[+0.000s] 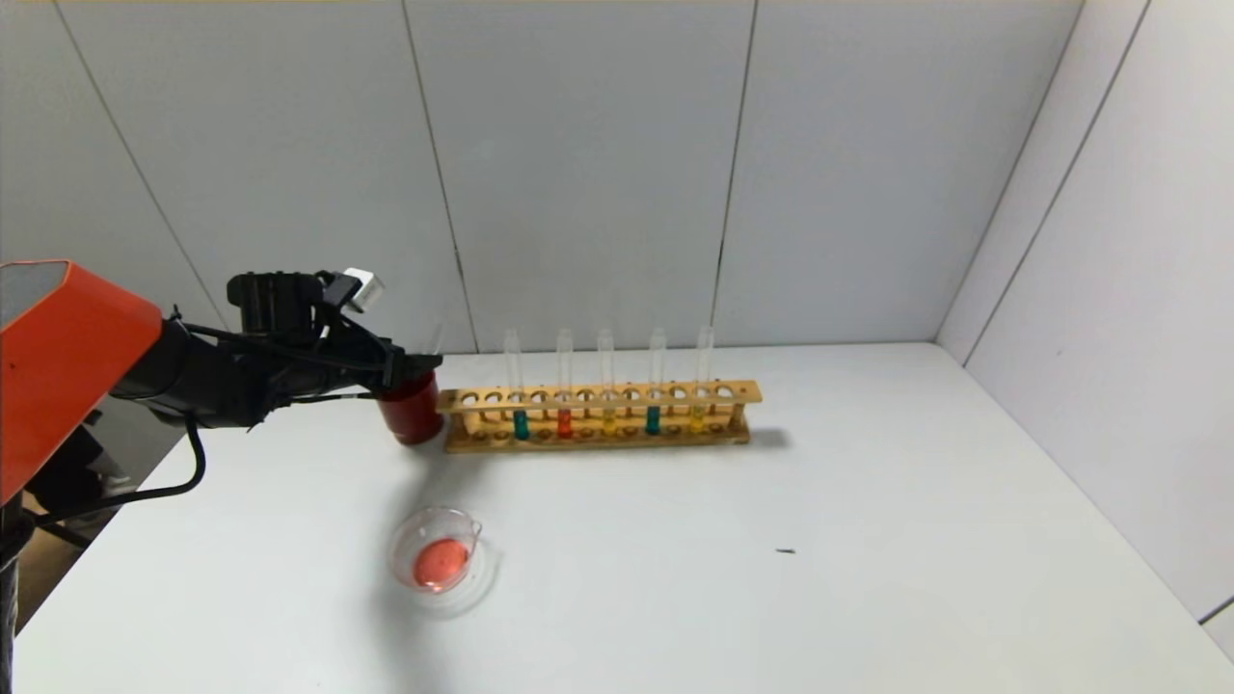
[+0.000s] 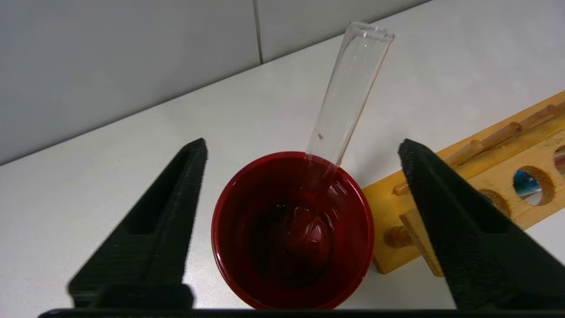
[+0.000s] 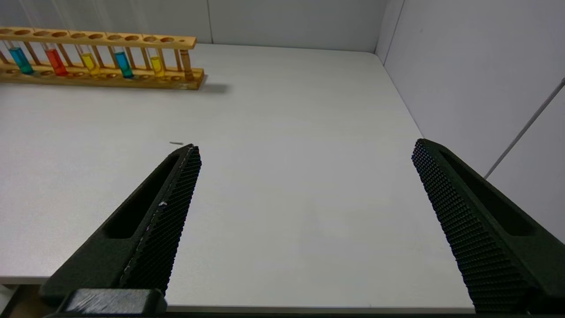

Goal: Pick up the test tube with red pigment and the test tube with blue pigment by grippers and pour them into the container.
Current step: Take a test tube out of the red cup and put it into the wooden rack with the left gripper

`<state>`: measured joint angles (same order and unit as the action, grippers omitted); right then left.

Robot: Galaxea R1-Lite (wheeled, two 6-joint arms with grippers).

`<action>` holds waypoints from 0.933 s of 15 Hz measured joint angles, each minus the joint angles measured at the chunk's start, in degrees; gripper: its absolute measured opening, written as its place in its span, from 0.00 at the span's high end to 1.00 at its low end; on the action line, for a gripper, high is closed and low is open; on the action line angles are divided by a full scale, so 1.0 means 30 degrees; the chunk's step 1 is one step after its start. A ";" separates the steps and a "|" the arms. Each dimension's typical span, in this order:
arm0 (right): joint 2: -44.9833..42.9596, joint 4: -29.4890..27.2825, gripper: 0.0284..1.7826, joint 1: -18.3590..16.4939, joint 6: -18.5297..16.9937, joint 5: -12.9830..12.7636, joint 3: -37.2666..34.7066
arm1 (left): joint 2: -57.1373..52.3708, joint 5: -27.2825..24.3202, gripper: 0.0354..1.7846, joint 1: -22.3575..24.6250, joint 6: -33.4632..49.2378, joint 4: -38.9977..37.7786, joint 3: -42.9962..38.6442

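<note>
Left gripper (image 2: 302,148) spread wide above the dark red cup (image 2: 292,229); an emptied test tube (image 2: 348,92) leans inside, between its fingers. Right gripper (image 3: 304,150) spread, idle.

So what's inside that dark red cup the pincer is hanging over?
An empty clear glass tube stands tilted inside the red cup, leaning on its rim. The open left pincer holds nothing. The dark interior hides whether any liquid lies at the bottom.
</note>
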<state>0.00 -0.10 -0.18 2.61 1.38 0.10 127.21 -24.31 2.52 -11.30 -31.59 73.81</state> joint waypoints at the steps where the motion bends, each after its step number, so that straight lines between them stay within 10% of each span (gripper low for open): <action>1: 0.0000 0.0000 0.02 0.0008 0.0000 -0.0004 0.0000 | -0.0175 0.0000 0.08 0.0000 0.0004 0.0000 0.0000; 14: 0.0000 0.0000 0.02 -0.0008 0.0000 0.0000 0.0000 | -0.6644 0.0065 0.03 -0.3649 0.0349 -0.0431 -0.5681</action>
<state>0.00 -0.10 -0.21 2.61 1.38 0.10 107.28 -24.11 -8.42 -10.25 -32.88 56.77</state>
